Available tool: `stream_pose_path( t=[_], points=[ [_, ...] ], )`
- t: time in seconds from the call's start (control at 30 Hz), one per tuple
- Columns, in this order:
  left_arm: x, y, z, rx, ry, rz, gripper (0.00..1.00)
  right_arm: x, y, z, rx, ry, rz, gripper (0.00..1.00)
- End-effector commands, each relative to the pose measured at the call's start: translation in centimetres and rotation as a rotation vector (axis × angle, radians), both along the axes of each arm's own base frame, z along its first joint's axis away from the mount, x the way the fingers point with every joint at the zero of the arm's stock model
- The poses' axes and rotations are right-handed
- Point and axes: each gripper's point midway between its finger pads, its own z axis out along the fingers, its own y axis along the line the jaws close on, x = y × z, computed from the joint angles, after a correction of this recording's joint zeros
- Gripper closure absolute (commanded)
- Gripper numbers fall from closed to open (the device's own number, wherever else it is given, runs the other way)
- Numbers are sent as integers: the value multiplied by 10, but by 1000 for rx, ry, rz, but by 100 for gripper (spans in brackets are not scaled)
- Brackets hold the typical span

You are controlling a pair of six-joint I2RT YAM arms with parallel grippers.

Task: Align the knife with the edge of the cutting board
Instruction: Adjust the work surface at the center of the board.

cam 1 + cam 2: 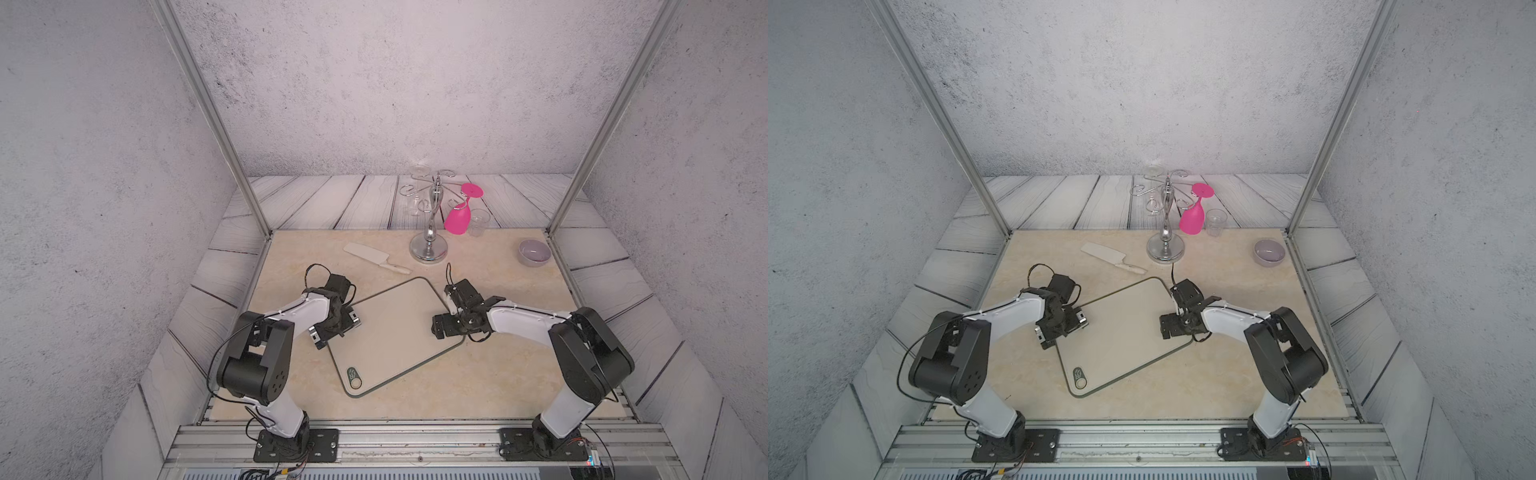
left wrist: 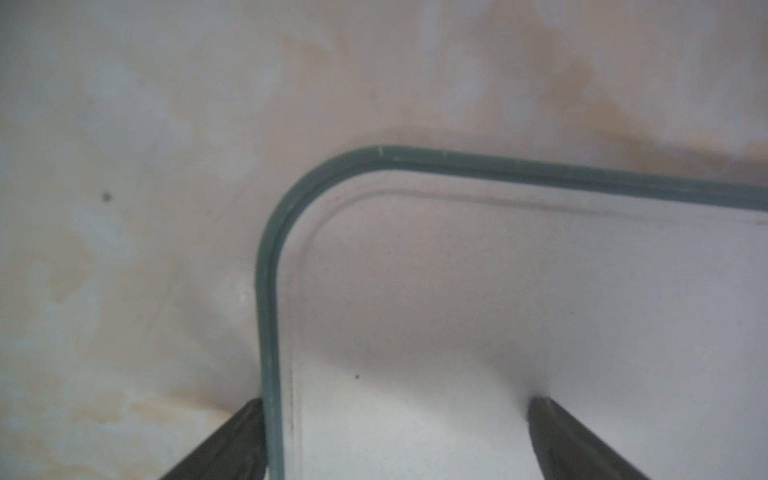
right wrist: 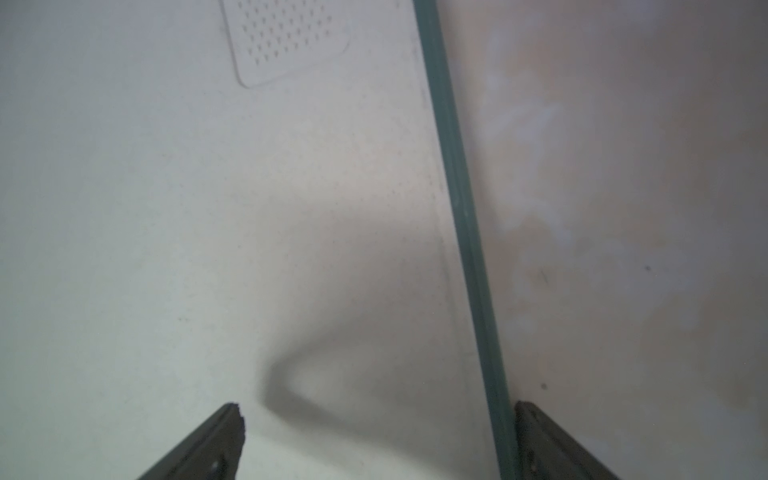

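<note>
Holds left gripper (image 2: 397,402), right gripper (image 3: 378,407) wide, empty, astride rims of beige green-rimmed cutting board (image 1: 395,328); shows cream-white cleaver knife (image 1: 370,254) near far corner.

Robot lab booth dressed up as a kitchen, I'd say: aluminium posts (image 1: 210,120), concrete-look walls (image 1: 374,83), arms (image 1: 297,313) bolted to a rail (image 1: 415,436), plus knife (image 1: 370,253), board (image 1: 395,328), bowl (image 1: 534,252) and glass rack (image 1: 430,245) on a marble-look table (image 1: 478,374).
</note>
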Motion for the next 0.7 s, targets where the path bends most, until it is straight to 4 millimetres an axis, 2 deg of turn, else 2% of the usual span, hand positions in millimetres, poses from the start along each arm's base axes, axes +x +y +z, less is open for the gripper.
stream_pose_path(
  t=[0.0, 0.37, 0.67],
  points=[
    [29, -60, 5, -178, -71, -126, 0, -34, 35, 14, 180, 86, 71, 1],
    [67, -84, 7, -150, -68, -243, 0, -72, 37, 13, 215, 114, 62, 1],
    [73, -86, 5, -137, -60, -262, 0, -83, 39, 9, 211, 123, 65, 1]
  ],
)
